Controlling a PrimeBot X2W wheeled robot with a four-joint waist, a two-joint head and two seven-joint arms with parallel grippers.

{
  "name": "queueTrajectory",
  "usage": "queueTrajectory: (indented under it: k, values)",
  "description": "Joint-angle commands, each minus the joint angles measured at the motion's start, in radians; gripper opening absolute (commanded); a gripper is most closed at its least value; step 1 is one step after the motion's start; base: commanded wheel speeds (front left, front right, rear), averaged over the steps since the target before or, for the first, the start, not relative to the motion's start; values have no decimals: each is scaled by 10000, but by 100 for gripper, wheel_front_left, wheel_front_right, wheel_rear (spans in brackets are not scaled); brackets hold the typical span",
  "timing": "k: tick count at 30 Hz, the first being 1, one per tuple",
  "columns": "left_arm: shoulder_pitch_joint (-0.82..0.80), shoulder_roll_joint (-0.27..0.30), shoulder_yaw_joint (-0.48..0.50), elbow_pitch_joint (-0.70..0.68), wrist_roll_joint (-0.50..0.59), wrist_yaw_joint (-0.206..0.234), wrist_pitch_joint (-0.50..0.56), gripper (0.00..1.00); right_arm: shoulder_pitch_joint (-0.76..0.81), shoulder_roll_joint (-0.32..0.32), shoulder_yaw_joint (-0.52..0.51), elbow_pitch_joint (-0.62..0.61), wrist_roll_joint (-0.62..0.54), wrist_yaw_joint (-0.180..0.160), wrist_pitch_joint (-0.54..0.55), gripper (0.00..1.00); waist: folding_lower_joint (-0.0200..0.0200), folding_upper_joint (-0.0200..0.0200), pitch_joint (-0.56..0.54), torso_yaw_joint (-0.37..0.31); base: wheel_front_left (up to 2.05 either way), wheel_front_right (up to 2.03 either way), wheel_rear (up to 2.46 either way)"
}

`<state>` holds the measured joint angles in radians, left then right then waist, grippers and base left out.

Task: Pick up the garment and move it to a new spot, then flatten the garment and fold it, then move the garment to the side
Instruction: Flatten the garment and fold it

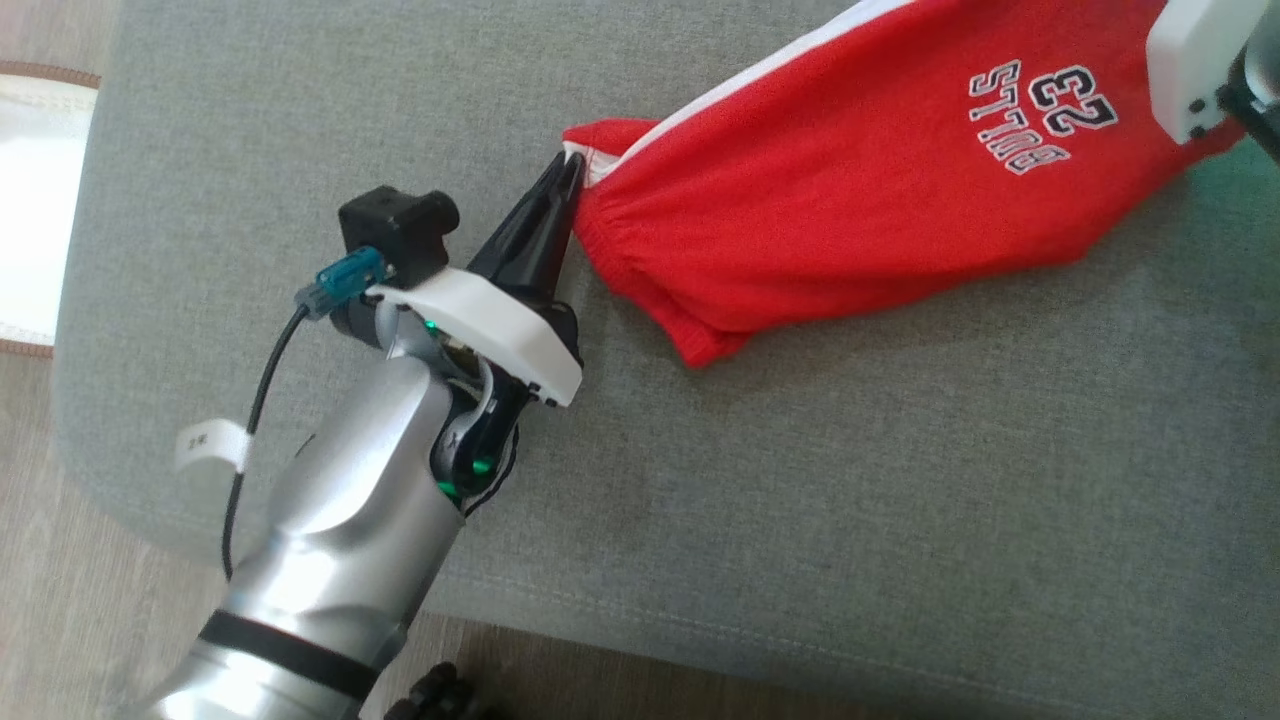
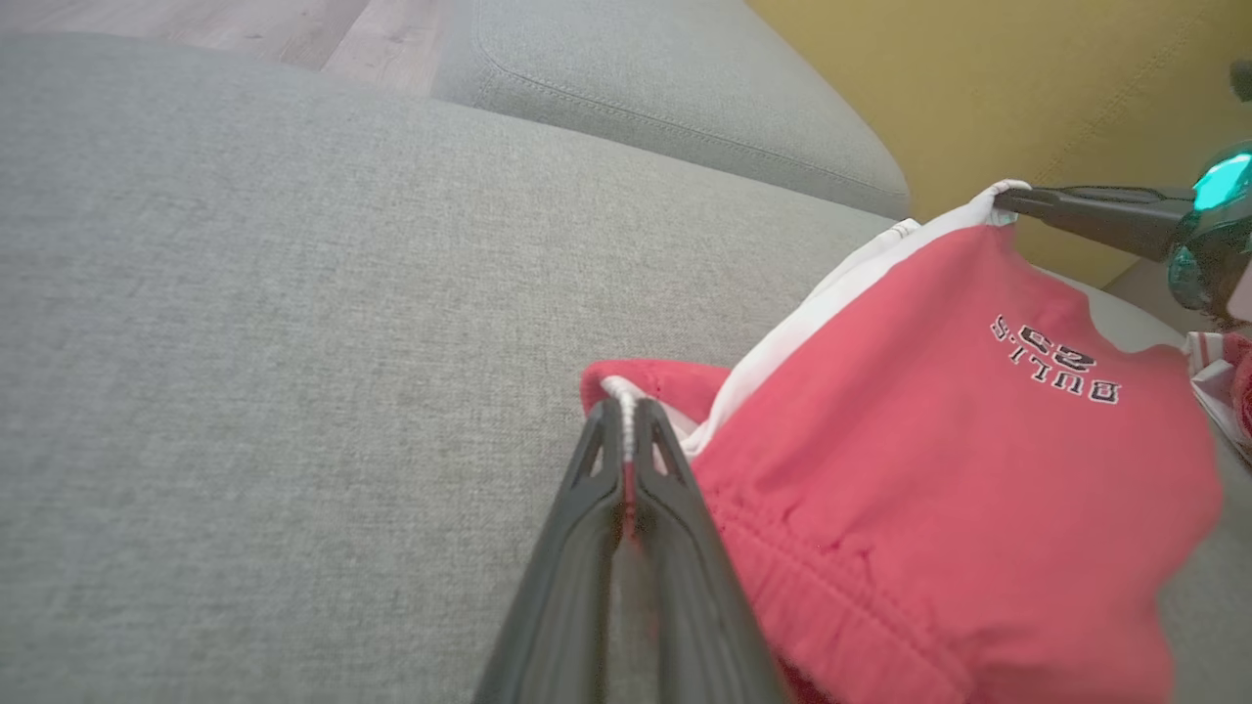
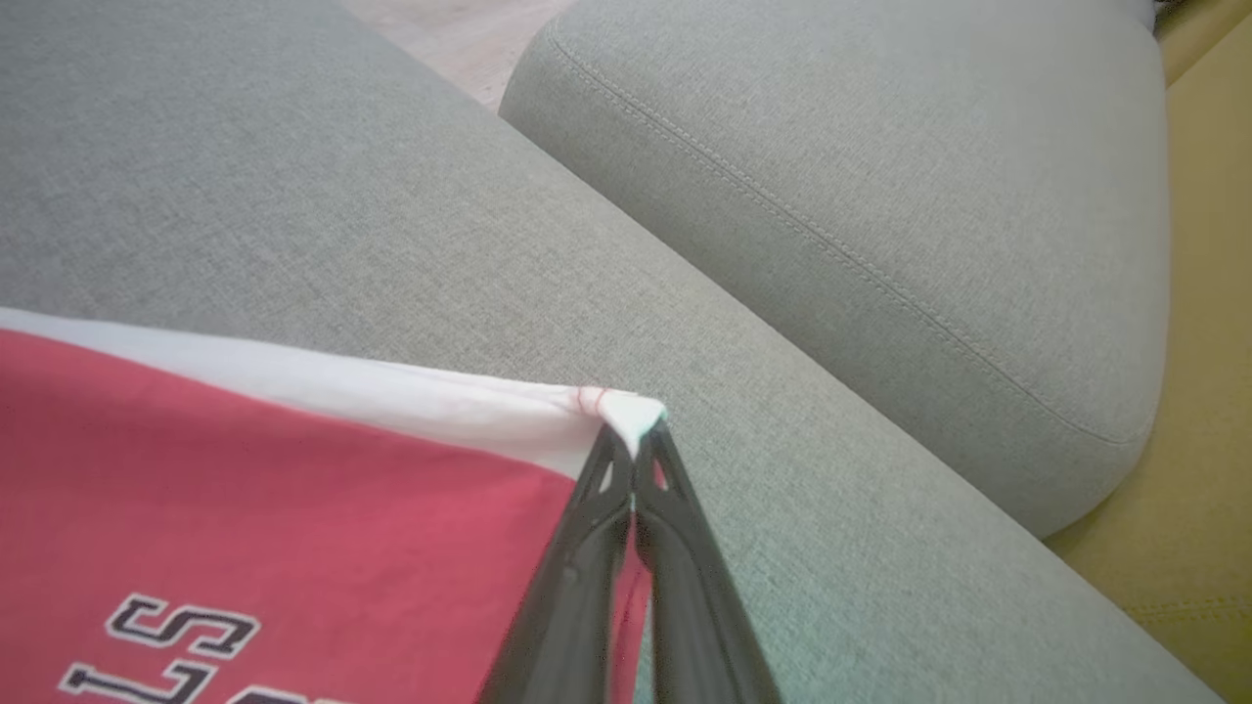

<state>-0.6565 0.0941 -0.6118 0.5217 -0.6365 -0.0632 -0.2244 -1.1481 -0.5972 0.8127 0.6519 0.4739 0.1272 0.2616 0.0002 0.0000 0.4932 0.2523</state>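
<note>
Left pincer [image 1: 572, 165] gripping red garment [image 1: 850, 200] by waistband, right pincer [image 3: 636, 430] gripping white-striped corner; BULLS 23 print

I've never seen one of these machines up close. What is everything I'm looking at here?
garment: one, red with a white side stripe and dark lettering, stretched over the large cushion
large cushion: one, grey, under the garment
second cushion: one, grey, beside the large one
rug: one, white with a brown edge, on the floor at the head view's left
floor: pale wood, around the cushions
yellow surface: one, beyond the cushions; what it is, I cannot tell
left fingers: two, dark, shut on the garment's gathered end
right fingers: two, dark, shut on its white-striped corner
left forearm: one, silver, lower left of the head view
</note>
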Motion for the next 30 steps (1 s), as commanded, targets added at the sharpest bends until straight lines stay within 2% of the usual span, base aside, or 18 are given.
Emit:
queueTrajectory:
  k: [1, 2, 3, 4, 10, 16, 23, 30]
  values:
    - [-334, 162, 295, -96, -2, -59, -117, 24, -218, 87, 17, -1, -64, 35, -304, 100, -2, 0, 14, -3, 0, 0, 0]
    - [-377, 136, 301, 41, 5, -54, -139, 62, -255, 163, 78, 190, -89, 35, -460, 100, -2, 0, -2, -20, 0, 0, 0]
    - [-377, 136, 301, 41, 5, -54, -139, 62, -255, 163, 78, 190, -89, 35, -460, 100, -2, 0, -2, -20, 0, 0, 0]
    - [-410, 115, 306, 171, 11, -56, -161, 100, -269, 240, 146, 367, -105, 35, -616, 100, -2, 0, -39, -51, 0, 0, 0]
    - [-434, 170, 593, 558, 72, 38, -303, 100, -202, 650, 144, 1299, 85, 35, -1660, 100, -2, 0, -477, -406, 0, 0, 0]
    - [-154, 399, 1208, 264, 148, 272, -363, 100, 132, 1126, -158, 1704, 390, 35, -2949, 100, -2, 0, -1220, -984, 0, 0, 0]
    - [523, 617, 2417, -1174, 501, 671, -370, 100, 870, 1530, -706, 1446, 574, 35, -4504, 100, -2, 0, -2139, -1690, 0, 0, 0]
    - [1477, 534, 3678, -2610, 985, 969, -372, 100, 2093, 1805, -1874, 546, 35, 35, -5144, 100, -2, 0, -2892, -2311, 0, 0, 0]
